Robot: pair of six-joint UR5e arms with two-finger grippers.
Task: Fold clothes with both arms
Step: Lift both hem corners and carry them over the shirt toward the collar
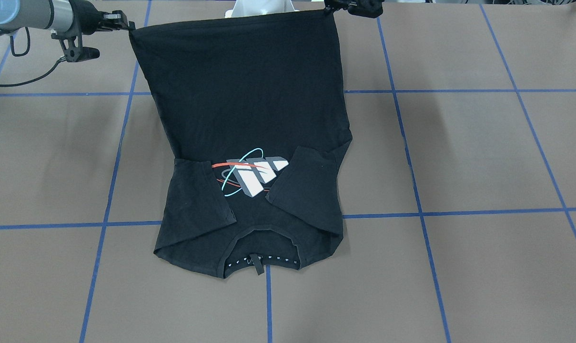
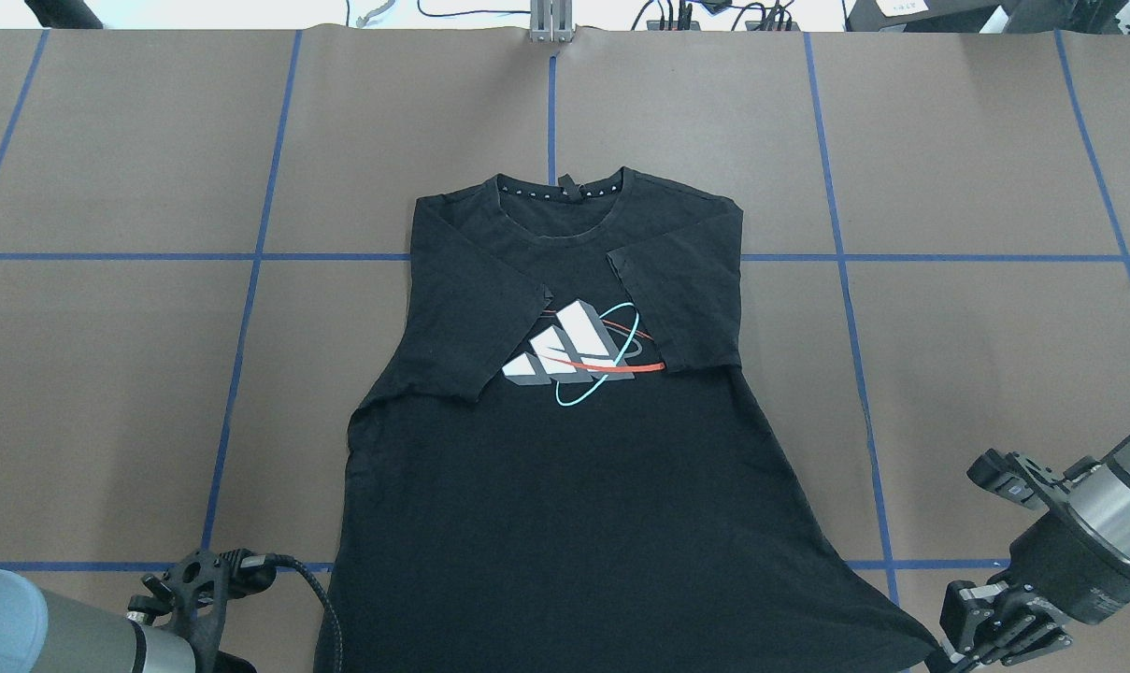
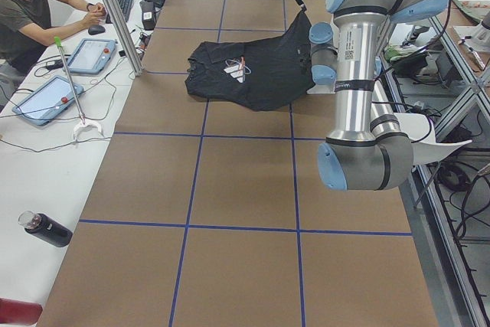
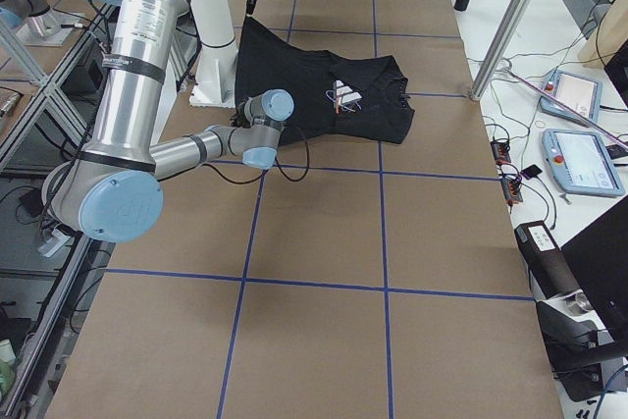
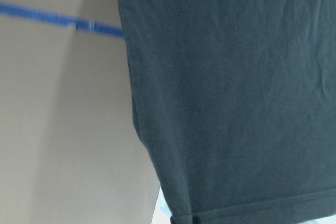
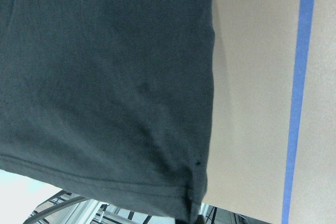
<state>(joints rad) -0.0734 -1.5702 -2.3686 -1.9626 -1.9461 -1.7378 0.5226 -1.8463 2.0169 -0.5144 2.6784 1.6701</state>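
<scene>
1. Holds one hem corner of the black T-shirt in the left pincer, closed tight on the cloth, close by the robot's base.
2. Holds the other hem corner in the right pincer, closed tight on the cloth in the same way.
3. Stretches the hem nearly straight between the two pincers, lifted above the worktop.
4. Slopes down from this raised hem toward the worktop as plain black fabric with few wrinkles, and looks widest at the hem in the overhead view.
5. Farther out, lies flat on the brown worktop with the chest side up, near the middle, crossing a blue tape line.
6. Shows there the print: white-grey slanted blocks ringed by a teal and a red ellipse.
7. Has both sleeves folded inward over the chest, with their edges reaching the print on either side.
8. Ends with the collar farthest from the robot, turned toward the far worktop edge, a small loop at its centre.
9. Beyond that far edge, some cables on a white surface.
</scene>
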